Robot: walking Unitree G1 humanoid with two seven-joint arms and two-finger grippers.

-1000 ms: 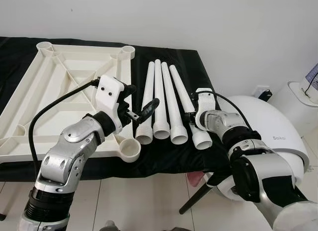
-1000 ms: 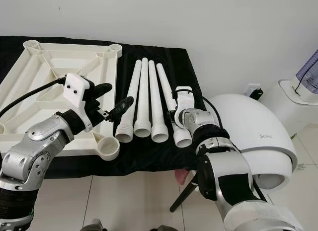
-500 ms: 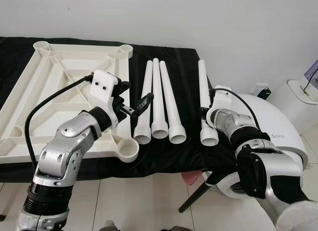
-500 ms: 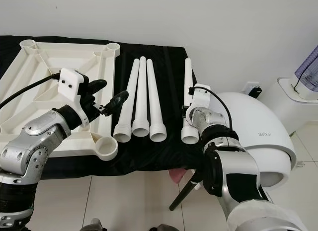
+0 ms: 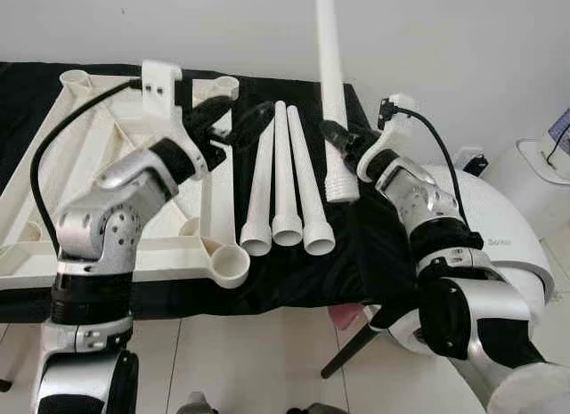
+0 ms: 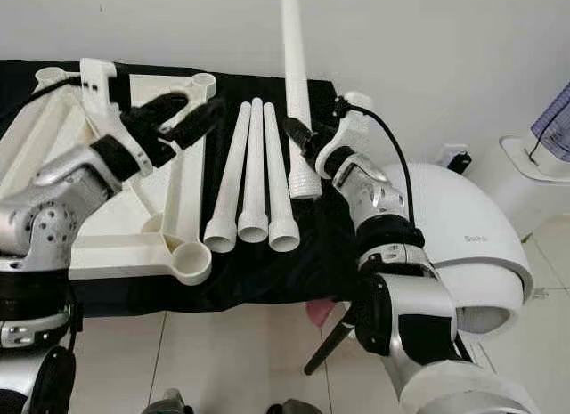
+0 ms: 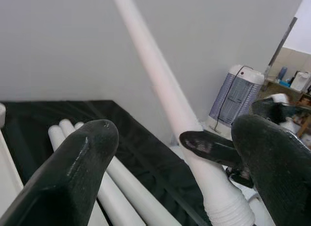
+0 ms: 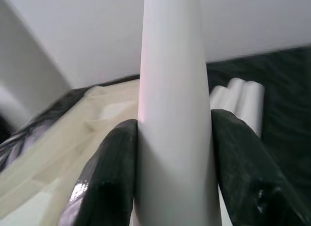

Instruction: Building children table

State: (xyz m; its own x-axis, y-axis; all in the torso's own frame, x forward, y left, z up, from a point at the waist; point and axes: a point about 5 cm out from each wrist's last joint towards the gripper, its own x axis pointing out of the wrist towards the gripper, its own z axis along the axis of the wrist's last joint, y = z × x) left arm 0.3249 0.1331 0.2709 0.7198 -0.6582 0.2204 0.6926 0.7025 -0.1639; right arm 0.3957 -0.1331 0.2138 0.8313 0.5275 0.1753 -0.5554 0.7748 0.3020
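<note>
The white table top (image 5: 98,156) lies upside down on the black cloth, corner sockets facing up. Three white legs (image 5: 287,178) lie side by side beside it. My right gripper (image 5: 342,140) is shut on a fourth white leg (image 5: 331,85), holding it nearly upright above the cloth with its ribbed wide end down. In the right wrist view both fingers (image 8: 109,182) press against that leg (image 8: 175,114). My left gripper (image 5: 239,117) is open, raised over the table top's far right corner. Its fingers (image 7: 73,172) point toward the held leg (image 7: 165,95), apart from it.
A white rounded appliance (image 5: 485,223) stands on the floor to the right of the table, close under my right arm. A white heater (image 5: 552,160) stands at the far right. A plain wall runs behind the table, and tiled floor (image 5: 258,361) lies in front.
My right gripper has lifted the fourth leg off the cloth and swung it upright. My left arm has risen and moved toward the far side of the table top, fingers still open.
</note>
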